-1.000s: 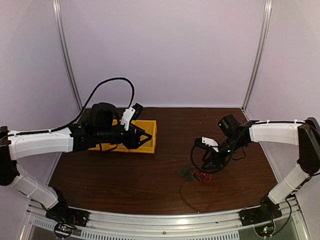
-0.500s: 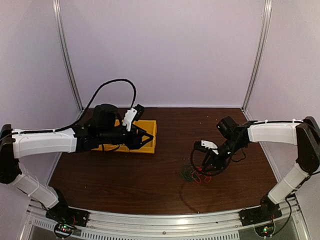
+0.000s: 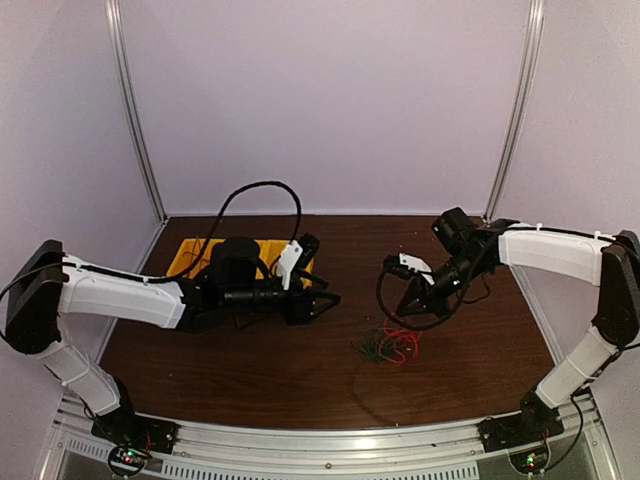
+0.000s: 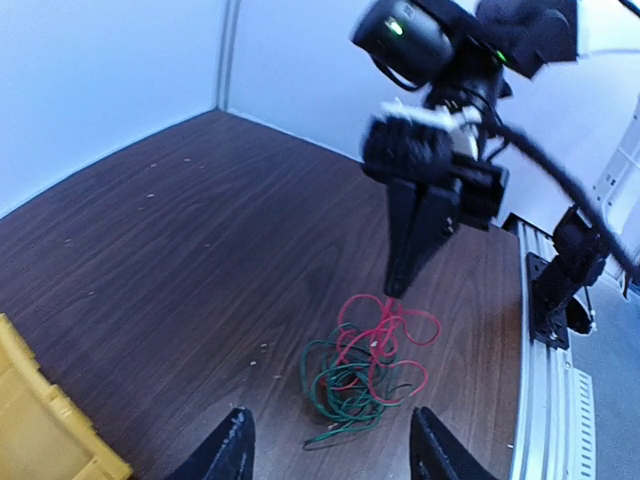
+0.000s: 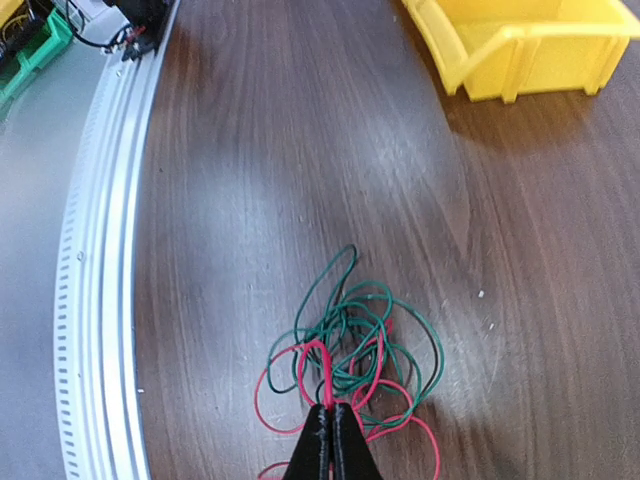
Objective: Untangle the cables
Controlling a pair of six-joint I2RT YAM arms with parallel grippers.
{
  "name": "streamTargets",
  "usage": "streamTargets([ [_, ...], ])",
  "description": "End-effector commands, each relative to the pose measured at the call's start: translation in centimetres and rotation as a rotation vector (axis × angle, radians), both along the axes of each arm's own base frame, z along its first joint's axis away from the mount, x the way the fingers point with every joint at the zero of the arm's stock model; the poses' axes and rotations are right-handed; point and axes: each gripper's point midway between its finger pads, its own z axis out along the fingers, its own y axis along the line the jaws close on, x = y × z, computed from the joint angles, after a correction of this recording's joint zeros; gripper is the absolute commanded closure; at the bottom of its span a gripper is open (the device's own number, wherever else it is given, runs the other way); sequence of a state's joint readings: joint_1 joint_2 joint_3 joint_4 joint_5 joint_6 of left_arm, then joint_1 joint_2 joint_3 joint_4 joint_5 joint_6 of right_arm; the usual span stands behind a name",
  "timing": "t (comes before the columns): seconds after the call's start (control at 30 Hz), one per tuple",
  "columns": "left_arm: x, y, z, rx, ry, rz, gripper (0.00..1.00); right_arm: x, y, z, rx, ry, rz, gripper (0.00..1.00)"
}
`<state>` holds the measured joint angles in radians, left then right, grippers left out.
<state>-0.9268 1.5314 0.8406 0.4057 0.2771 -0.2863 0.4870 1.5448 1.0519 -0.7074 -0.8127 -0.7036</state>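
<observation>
Closest to the near edge of the table (image 3: 250, 385), the cables (image 3: 384, 346) lie as one small loose heap of red and dark green loops, right of centre. No white or black strand can be made out. The heap has no clear long axis, but one red wire (image 5: 322, 372) rises out of its top in a narrow loop, and the coming move turns on that loop.

Just above and slightly beyond the heap, the right gripper (image 3: 404, 308) points down at it. Its jaws are pressed fully together on the peak of the red loop, while the green wire (image 5: 405, 335) and the rest sit on the wood directly below the tips.

The left gripper (image 3: 329, 302) hovers to the left at about the same depth, aimed toward the heap but well apart from it. Its fingers stand moderately spread and hold nothing. The right arm is plainly the nearer one. A lift would likely drag the tangle along unless the left pins or takes the green part.

Farthest back on the left, behind the left arm, sits a yellow bin (image 3: 186, 256).
</observation>
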Motion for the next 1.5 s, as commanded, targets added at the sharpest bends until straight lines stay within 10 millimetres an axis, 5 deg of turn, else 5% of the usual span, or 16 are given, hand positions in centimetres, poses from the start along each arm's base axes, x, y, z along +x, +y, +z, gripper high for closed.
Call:
streamTargets([
  [0.0, -2.3, -4.3, 4.1, -0.238, -0.145, -0.117, 0.46, -0.6, 1.7, 6.1, 0.125, 0.006, 0.058, 1.0],
  [0.3, -2.7, -11.0, 5.3, -0.467, -0.216, -0.169, 0.5, -1.1, 3.4, 14.8, 0.294, -0.021, 0.109, 1.0],
  [0.53, 2.1, -14.8, -1.9, -0.37, -0.155, -0.02, 0.9, -1.1, 3.4, 22.1, 0.401, -0.125, 0.138, 1.0],
  [0.8, 2.4, -15.6, -8.5, -0.255, -0.046, -0.026, 1.0, -0.1, 0.6, 34.2, 0.607, -0.327, 0.118, 1.0],
  [0.97, 2.2, -14.7, -10.5, -0.203, -0.01, -0.01, 1.0, -1.1, -1.8, 41.5, 0.773, -0.459, 0.104, 1.0],
  [1.27, 1.7, -12.6, -10.1, -0.208, 0.007, 0.017, 1.0, -1.2, -3.4, 46.6, 0.893, -0.436, 0.132, 1.0],
  [1.47, 1.4, -9.9, -6.8, -0.273, 0.008, 0.071, 0.91, 0.0, -3.7, 45.3, 0.948, -0.366, 0.109, 1.0],
])
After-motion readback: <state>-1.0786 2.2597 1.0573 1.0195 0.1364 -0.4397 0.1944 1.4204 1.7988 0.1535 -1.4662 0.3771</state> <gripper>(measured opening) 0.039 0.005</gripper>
